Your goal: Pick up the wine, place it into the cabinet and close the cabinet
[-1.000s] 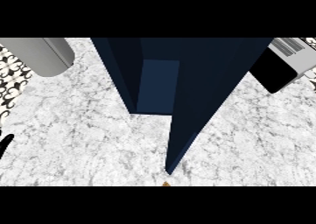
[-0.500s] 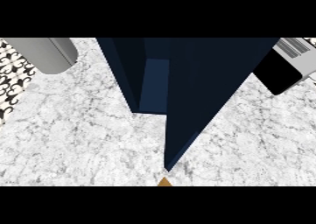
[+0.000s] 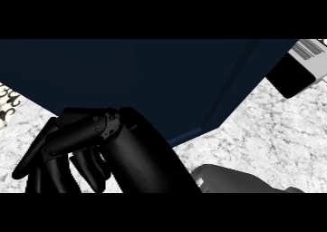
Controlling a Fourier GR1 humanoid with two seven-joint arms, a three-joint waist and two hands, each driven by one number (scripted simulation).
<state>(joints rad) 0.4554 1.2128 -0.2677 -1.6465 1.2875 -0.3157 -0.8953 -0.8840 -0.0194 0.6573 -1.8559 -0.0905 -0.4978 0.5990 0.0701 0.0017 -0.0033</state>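
My fingers (image 3: pixel 59 174) curl down from the knuckles, clenched round nothing I can see; the wine is out of sight. My right hand (image 3: pixel 136 154), glossy black, sits just below the flat navy cabinet (image 3: pixel 126 77), whose sharp corner juts over the veined white marble counter (image 3: pixel 272 136).

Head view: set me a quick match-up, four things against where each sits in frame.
Things:
1. cabinet
2. black hand
3. grey forearm
4. appliance

Places:
A. top right corner
B. lower left
C. across the top and centre
D. bottom edge, right of centre

Pairs: 1-C, 2-B, 3-D, 4-A
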